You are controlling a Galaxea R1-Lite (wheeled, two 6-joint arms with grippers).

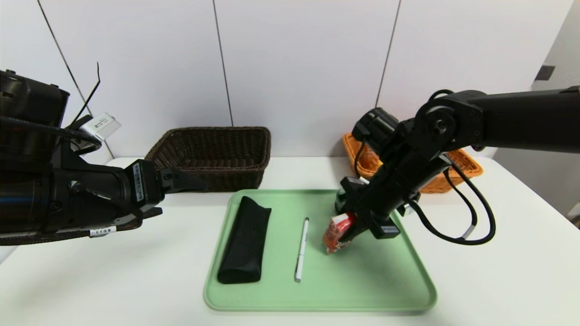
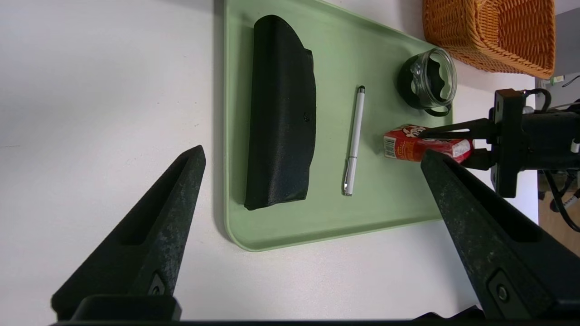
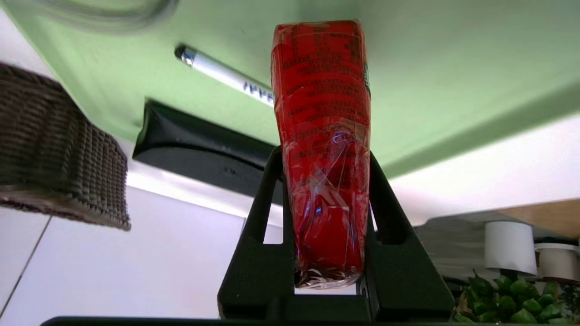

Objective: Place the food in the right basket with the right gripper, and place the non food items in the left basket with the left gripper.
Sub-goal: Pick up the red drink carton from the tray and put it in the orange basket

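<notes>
Two tray neighbours near clamped carton (image 1: 338, 232): pen (image 1: 302, 248), cup (image 2: 427, 81).

A flat pale-green rectangular tray with rounded corners (image 1: 389, 290) lies on a white tabletop (image 1: 113, 280); behind the table stands a white panelled wall with thin dark seams (image 1: 303, 68); the right wrist view shows green leafy plants (image 3: 512, 294) beside white cylindrical pots (image 3: 509, 246).

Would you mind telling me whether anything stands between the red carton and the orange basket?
The right gripper is shut on the red carton. The glass cup stands on the tray between it and the orange basket, so it probably needs lifting over.
</notes>
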